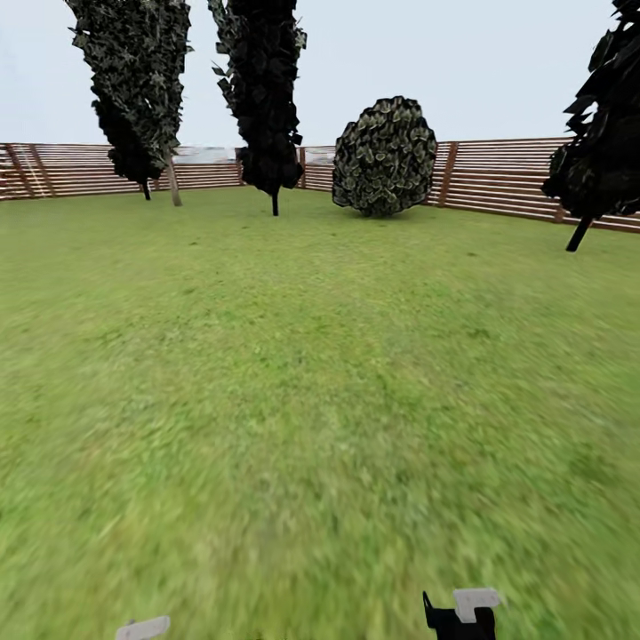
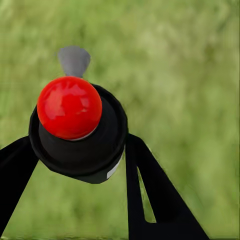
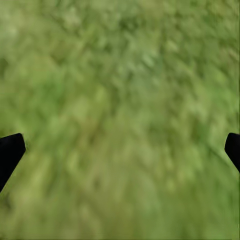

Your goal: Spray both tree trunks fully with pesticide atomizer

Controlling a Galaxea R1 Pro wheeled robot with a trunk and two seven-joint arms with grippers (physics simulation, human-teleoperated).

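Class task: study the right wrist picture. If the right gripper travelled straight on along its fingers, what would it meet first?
Most likely the grass lawn. The right gripper is open, nothing lies between its fingers, and blurred grass lies ahead. How far off it is cannot be told.

An outdoor garden: a green grass lawn spreads up to a brown slatted wooden fence. In front of that fence stand dark-leaved trees and a rounded bush, under pale sky.
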